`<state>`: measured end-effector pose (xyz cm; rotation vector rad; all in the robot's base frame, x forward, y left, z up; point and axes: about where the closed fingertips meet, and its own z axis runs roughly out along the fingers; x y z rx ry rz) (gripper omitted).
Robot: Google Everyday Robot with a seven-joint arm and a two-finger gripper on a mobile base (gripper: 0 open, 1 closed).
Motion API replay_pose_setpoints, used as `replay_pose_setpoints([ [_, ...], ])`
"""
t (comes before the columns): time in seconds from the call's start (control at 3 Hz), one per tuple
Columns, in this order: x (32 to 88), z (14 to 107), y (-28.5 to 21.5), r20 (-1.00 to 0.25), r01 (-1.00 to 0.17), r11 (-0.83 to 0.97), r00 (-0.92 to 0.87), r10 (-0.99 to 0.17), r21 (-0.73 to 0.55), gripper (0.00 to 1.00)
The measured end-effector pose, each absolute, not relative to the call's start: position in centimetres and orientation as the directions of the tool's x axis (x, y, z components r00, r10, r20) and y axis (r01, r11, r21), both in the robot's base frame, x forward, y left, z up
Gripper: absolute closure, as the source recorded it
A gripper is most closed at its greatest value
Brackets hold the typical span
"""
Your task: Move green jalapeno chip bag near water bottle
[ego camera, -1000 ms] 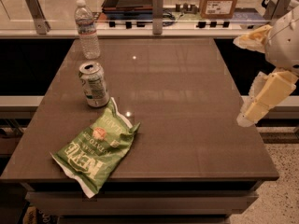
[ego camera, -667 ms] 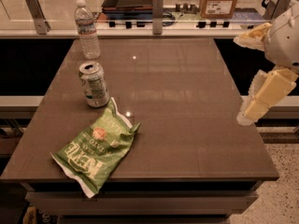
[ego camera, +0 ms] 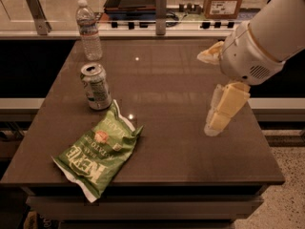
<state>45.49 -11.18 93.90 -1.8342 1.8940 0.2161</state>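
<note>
The one thing that has changed is the arm (ego camera: 267,32). A second ago it sat out past the right edge of the table (ego camera: 176,75); it has now swung inward, so the gripper (ego camera: 214,124) hangs over the tabletop on its right-hand side, pointing down and well above the surface. Whether the gripper is open or closed cannot be told from this view. It has hold of nothing from the task, since the chip bag (ego camera: 99,152) lies flat on the table, well apart from the gripper, off to its left in the camera's view and a little nearer the front edge. Bag, can and bottle are all where they were. The soda can (ego camera: 96,86) stands upright further left of the gripper than the bag's near corner and slightly beyond it, just beside the bag's upper end. The water bottle (ego camera: 89,30) stands farthest from the gripper, at the back left corner, beyond the can. So the job has only just begun: the arm has started its approach, with no contact yet. The gripper probably needs to cross the open stretch of table to its left and come down on the bag. The can sits between bag and bottle, so it looks like the thing to avoid knocking when the bag is carried back.
</note>
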Motion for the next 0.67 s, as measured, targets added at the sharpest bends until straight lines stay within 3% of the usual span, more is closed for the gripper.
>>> replay_pose_setpoints([
  [0.67,46.0,88.2,-4.4,-0.591,-0.988,-0.036,0.120,-0.798,-0.152,0.00],
])
